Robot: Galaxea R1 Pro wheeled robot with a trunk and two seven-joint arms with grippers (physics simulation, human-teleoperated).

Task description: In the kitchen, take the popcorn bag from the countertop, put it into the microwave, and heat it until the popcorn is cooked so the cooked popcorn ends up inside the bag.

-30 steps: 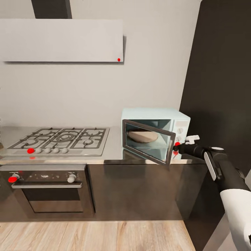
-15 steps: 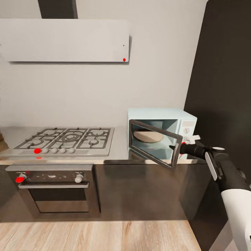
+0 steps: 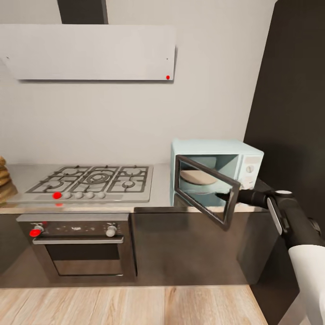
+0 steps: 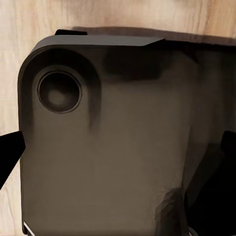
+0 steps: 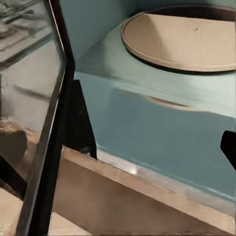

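Note:
The pale mint-blue microwave (image 3: 243, 153) stands on the steel countertop (image 3: 160, 187) at the right, its dark glass door (image 3: 205, 192) swung partly open. Inside lies a tan round turntable (image 5: 182, 42). My right gripper (image 3: 224, 195) reaches to the door's free edge at its inner side; in the right wrist view one dark fingertip (image 5: 229, 147) sits far off to the side, so the jaws stand open and hold nothing. At the far left edge a tan-brown popcorn bag (image 3: 3, 178) with a rolled rim peeks in, cut off by the frame. My left gripper (image 4: 118, 157) hangs open over the robot's dark base.
A grey gas hob (image 3: 92, 180) with black grates fills the counter's left half, above a steel oven (image 3: 76, 246) with a bar handle. A grey hood (image 3: 90, 52) hangs on the wall. A tall dark panel (image 3: 293, 113) borders the microwave on the right. Wood floor (image 3: 135, 304) lies below.
The camera has panned left, so everything sits further right and the bag has come into view. The microwave door has swung a little wider, with my right gripper now at its inner side.

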